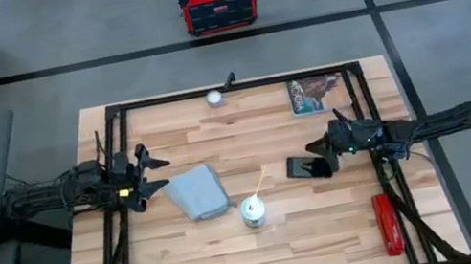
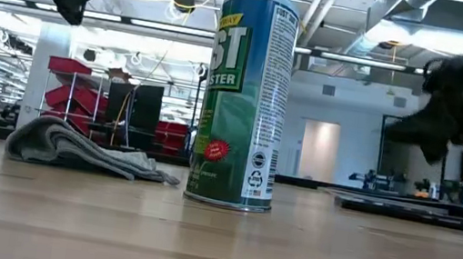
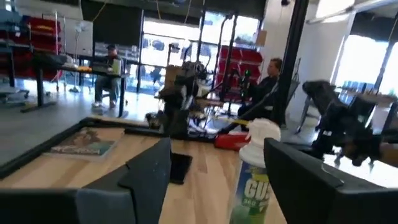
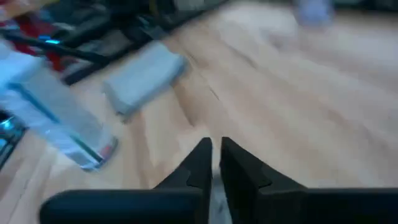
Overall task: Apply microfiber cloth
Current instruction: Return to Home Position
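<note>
Front right of the table: a red object, can't tell what it is. Spray can stands upright near the front middle, nothing touching it. Cloth lies folded and a bit rumpled on the wood just left of the can, apart from it, nothing holding it. Left gripper hangs by the cloth's left edge. The low view shows it raised well off the table, fingers spread wide, empty. Phone lies flat on the table right of the can. Right gripper is over the phone's right part, raised clear of it. Its fingers are nearly pressed together with nothing between them. Further back: picture card flat near the far right edge, and a small white round thing at the middle of the far edge. Beyond the table, a red box sits on the floor. Left wrist view shows 2 people seated out in the room.
</note>
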Motion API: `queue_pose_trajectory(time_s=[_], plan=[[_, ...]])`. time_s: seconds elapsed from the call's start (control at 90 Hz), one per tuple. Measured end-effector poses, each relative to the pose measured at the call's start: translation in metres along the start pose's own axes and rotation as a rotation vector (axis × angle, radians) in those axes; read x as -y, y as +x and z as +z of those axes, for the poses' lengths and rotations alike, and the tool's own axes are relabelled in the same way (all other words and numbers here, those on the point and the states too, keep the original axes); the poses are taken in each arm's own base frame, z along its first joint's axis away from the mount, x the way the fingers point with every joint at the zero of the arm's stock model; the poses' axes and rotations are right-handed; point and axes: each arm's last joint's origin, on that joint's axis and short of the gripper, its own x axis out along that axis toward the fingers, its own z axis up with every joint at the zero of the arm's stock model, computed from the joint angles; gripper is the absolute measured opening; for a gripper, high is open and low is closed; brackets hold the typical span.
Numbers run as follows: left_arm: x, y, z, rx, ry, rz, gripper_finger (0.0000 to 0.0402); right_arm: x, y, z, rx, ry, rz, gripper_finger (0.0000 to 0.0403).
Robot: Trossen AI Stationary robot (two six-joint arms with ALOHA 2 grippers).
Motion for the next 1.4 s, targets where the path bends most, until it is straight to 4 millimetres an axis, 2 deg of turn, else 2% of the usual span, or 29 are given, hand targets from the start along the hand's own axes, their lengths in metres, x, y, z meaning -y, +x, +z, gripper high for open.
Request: queue_pose_trajectory(time_s=[0.189, 0.333, 0.489, 0.689, 0.778, 0.856, 0.922, 1.056, 1.3, 1.4], plan=[[-0.002, 0.0, -0.004, -0.043, 0.06, 0.063, 0.0172, -0.009, -0.006, 0.009, 0.111, -0.182, 0.074, 0.0001], [-0.002, 0.0, -0.004, -0.04, 0.11, 0.067, 0.0137, -0.011, -0.014, 0.011, 0.156, -0.264, 0.045, 0.0], [-0.003, 0.0, -0.006, -0.057, 0.121, 0.07, 0.0105, -0.007, -0.024, 0.007, 0.142, -0.297, -0.048, 0.0], [-0.005, 0.0, -0.017, -0.094, 0.129, 0.089, 0.0074, -0.012, -0.036, 0.014, 0.262, -0.355, 0.016, 0.0], [-0.006, 0.0, -0.026, -0.053, 0.134, 0.1, 0.0062, -0.013, -0.036, 0.014, 0.263, -0.367, 0.033, 0.0], [-0.008, 0.0, -0.038, -0.033, 0.144, 0.101, 0.0055, -0.013, -0.035, 0.012, 0.243, -0.356, 0.042, 0.0], [-0.008, -0.001, -0.04, -0.046, 0.135, 0.109, 0.0051, -0.013, -0.033, 0.01, 0.215, -0.356, 0.043, 0.0], [-0.008, -0.001, -0.041, -0.055, 0.133, 0.091, 0.005, -0.012, -0.029, 0.007, 0.171, -0.348, 0.033, 0.0], [-0.007, -0.001, -0.037, -0.007, 0.231, 0.088, 0.0049, -0.008, -0.026, 0.006, 0.146, -0.314, -0.023, 0.0], [-0.008, -0.001, -0.038, -0.022, 0.224, 0.126, 0.0049, -0.004, -0.026, 0.007, 0.157, -0.241, -0.066, 0.0]])
